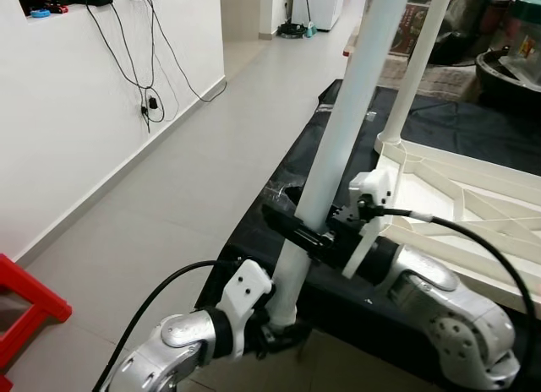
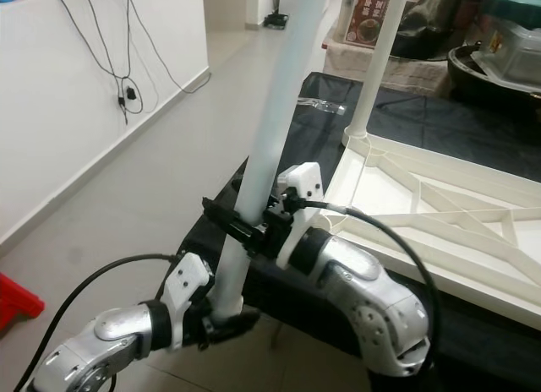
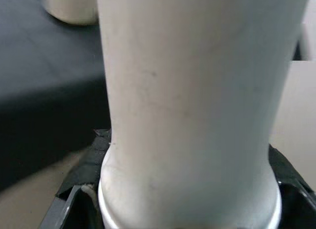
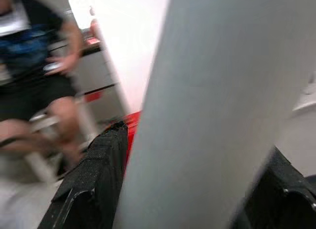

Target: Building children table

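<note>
Tiled hallway floor (image 1: 169,198), white wall on the robot's left; a black mat (image 1: 439,122) carries the upturned white table top (image 2: 439,215), 1 leg (image 2: 376,62) already standing at its corner. A second white table leg (image 1: 338,147) tilts up beside the mat edge. Left claw (image 1: 283,333) pinches the leg's lower end. Right claw (image 1: 308,231) clamps the leg higher up. Seated person (image 4: 34,66) visible in right wrist view.
</note>
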Robot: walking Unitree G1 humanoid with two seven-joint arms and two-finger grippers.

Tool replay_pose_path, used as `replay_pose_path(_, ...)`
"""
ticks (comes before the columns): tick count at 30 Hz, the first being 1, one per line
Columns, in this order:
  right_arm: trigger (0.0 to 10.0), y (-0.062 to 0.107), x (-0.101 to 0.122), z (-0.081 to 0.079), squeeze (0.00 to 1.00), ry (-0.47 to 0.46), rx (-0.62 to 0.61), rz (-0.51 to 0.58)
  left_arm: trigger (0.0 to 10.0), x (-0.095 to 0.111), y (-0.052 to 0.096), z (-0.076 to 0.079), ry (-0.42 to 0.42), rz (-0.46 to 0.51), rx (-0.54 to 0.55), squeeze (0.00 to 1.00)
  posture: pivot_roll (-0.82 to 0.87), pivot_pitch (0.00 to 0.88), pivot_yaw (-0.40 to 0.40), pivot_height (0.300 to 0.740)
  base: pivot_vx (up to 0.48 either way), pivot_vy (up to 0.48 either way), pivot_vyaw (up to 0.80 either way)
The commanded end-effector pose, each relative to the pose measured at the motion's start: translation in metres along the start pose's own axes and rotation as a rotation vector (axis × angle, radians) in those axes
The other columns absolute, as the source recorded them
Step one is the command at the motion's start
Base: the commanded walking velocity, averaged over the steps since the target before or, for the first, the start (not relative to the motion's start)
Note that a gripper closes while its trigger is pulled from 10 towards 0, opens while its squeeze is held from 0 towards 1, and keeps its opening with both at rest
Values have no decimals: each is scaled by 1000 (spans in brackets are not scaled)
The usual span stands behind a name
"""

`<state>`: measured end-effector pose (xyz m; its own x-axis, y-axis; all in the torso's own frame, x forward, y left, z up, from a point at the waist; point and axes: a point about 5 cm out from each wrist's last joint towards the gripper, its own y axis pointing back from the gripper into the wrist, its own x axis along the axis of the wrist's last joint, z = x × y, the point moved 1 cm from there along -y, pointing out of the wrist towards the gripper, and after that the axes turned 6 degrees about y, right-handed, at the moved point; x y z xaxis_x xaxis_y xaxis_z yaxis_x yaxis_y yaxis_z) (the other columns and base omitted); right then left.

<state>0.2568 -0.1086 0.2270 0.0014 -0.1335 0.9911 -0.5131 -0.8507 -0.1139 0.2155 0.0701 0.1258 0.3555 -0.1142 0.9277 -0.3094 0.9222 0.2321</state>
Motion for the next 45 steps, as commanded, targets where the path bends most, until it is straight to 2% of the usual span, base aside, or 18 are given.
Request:
replay_pose_path(1,10000,7,0,4,0,-42,34,-12,10000,2,8,5,25,1,-67,0,142,41,-45,740,0,0,0)
replay_pose_path(4,10000,14,6,-4,0,-157,179,23,10000,-1,16,8,27,-49,-134,0,145,42,-48,740,0,0,0)
replay_pose_path(11,10000,16,7,-12,0,-235,271,46,10000,-1,17,10,48,-64,-174,0,140,48,-45,740,0,0,0)
replay_pose_path(14,10000,17,6,-14,0,-239,285,42,10000,-1,18,11,53,-66,-180,0,140,48,-45,740,0,0,0)
replay_pose_path(19,10000,13,-1,-23,0,-239,339,-3,10000,-2,20,17,129,-75,-232,0,138,56,-43,740,0,0,0)
replay_pose_path(23,10000,12,-2,-25,0,-244,350,-19,10000,-3,22,20,144,-87,-252,0,138,56,-43,740,0,0,0)
replay_pose_path(38,10000,8,-6,-32,0,-248,383,-57,10000,-10,27,19,150,-141,-272,0,136,66,-39,740,0,0,0)
replay_pose_path(45,10000,4,-7,-33,0,-247,377,-52,10000,-8,23,16,117,-159,-291,0,136,67,-42,740,0,0,0)
